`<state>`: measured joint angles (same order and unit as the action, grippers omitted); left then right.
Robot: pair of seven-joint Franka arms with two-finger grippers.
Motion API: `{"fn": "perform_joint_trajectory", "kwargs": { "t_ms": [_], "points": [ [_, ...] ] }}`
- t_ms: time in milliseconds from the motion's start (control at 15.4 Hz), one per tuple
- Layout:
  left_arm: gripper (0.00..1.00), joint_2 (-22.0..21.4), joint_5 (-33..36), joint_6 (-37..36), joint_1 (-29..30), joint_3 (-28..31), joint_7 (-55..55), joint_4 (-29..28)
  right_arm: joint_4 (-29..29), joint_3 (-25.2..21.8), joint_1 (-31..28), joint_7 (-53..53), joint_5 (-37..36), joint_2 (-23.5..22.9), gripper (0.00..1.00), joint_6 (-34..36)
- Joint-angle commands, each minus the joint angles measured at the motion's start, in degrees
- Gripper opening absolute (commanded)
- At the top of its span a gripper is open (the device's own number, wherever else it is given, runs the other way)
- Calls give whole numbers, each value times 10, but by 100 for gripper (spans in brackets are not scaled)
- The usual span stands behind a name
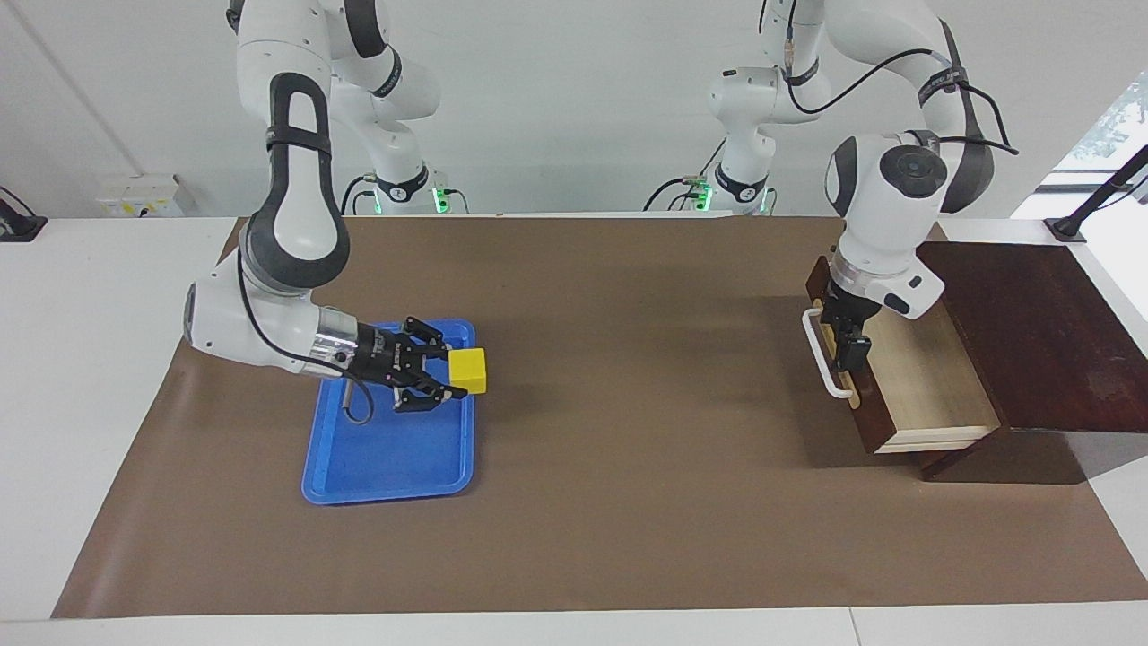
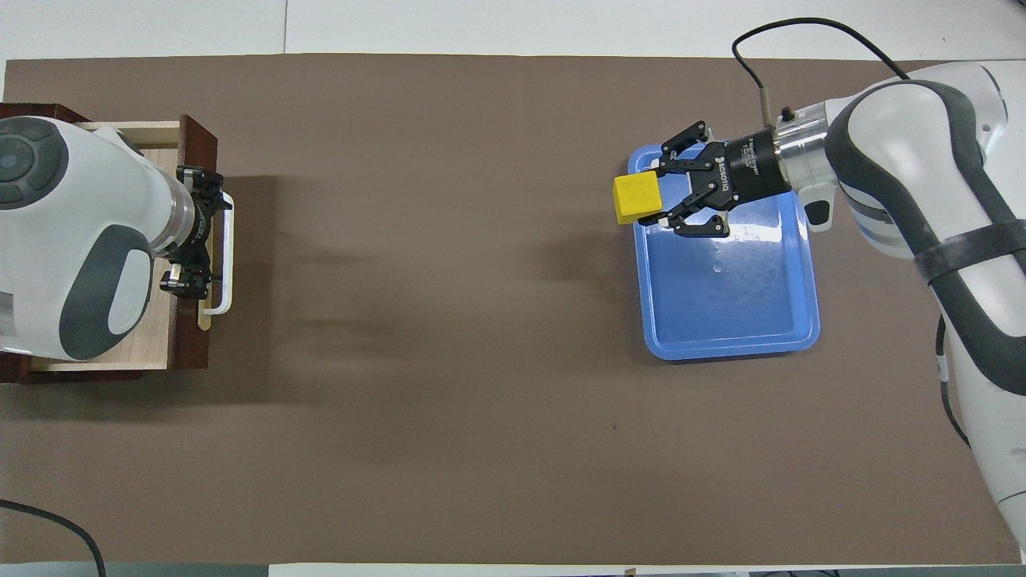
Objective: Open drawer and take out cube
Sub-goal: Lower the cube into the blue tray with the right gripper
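The right gripper [image 1: 459, 372] is clenched on the yellow cube [image 1: 468, 371], holding it in the air over the edge of the blue tray [image 1: 359, 471] that faces the middle of the table, at the tray's end farther from the robots. The right arm slants down over the tray. The left gripper [image 1: 847, 345] hangs fingers-down with its jaws spread wide, holding nothing, over the front of the drawer [image 1: 906, 359], just beside the white bar handle [image 1: 821, 359]; whether it touches the handle cannot be told.

The drawer stands pulled out of its dark wooden cabinet [image 1: 1040, 332] at the left arm's end of the table, its pale wood floor bare where it shows. Everything rests on a brown mat [image 1: 628, 502] laid over a white table [image 1: 81, 359], with a plain white wall [image 1: 583, 90] by the robots' bases.

The overhead view shows the cube [image 2: 637, 199] jutting out past the tray's rim [image 2: 725, 349] and the left gripper [image 2: 192, 232] straddling the drawer front by the handle [image 2: 228, 248]. The facing view alone shows that the cube hangs above the tray rather than resting in it.
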<state>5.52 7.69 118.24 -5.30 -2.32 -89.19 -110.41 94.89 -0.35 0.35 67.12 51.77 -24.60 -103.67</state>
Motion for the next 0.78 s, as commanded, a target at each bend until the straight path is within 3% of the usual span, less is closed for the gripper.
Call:
{"fn": "perform_joint_trajectory", "kwargs": {
  "t_ms": [0, 195, 519, 714],
  "points": [
    [100, -4, 11, 16, 41, -4, 47, -7, 52, 1, -16, -57, -25, 16, 0, -4],
    [100, 5, 58, 16, 73, -5, 72, 7, 100, -12, -36, -144, -44, 21, 0, -4],
    [100, 2, 58, 17, 145, -6, 127, 2, 165, -44, -35, -236, -48, 37, 0, -21],
    [100, 4, 58, 16, 150, -6, 157, 6, 209, -46, -35, -256, -47, 50, 0, -49]
  ]
}}
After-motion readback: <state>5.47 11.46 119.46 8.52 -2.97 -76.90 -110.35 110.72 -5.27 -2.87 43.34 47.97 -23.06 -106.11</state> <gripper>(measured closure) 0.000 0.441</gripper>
